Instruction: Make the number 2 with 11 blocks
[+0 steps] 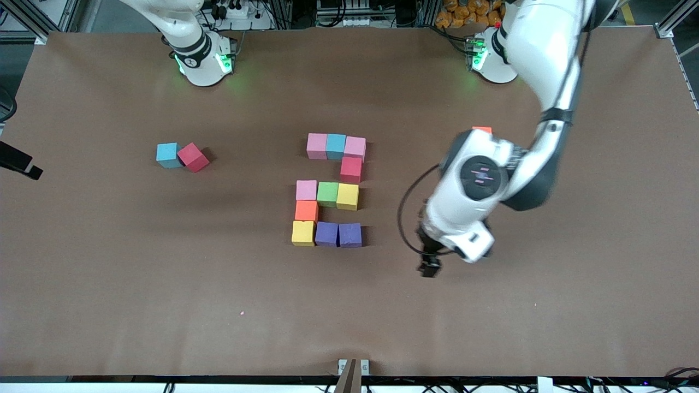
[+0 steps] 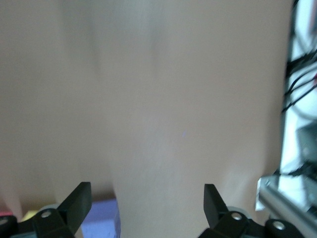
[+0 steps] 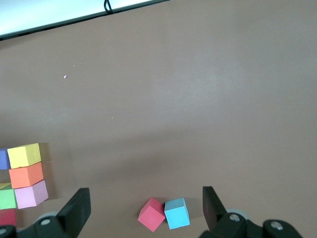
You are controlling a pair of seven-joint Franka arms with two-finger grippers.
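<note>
The number 2 lies mid-table, built of eleven blocks: pink, light blue and pink in the row farthest from the front camera, then crimson, then pink, green, yellow, then orange, then yellow, purple, purple nearest. My left gripper is open and empty over bare table, beside that purple end and toward the left arm's end. The left wrist view shows it with a purple block by one finger. My right gripper is open and empty, high over a loose crimson block and a light blue block.
The loose light blue block and crimson block touch each other toward the right arm's end. An orange block is partly hidden by the left arm. A dark object juts in at the table edge at the right arm's end.
</note>
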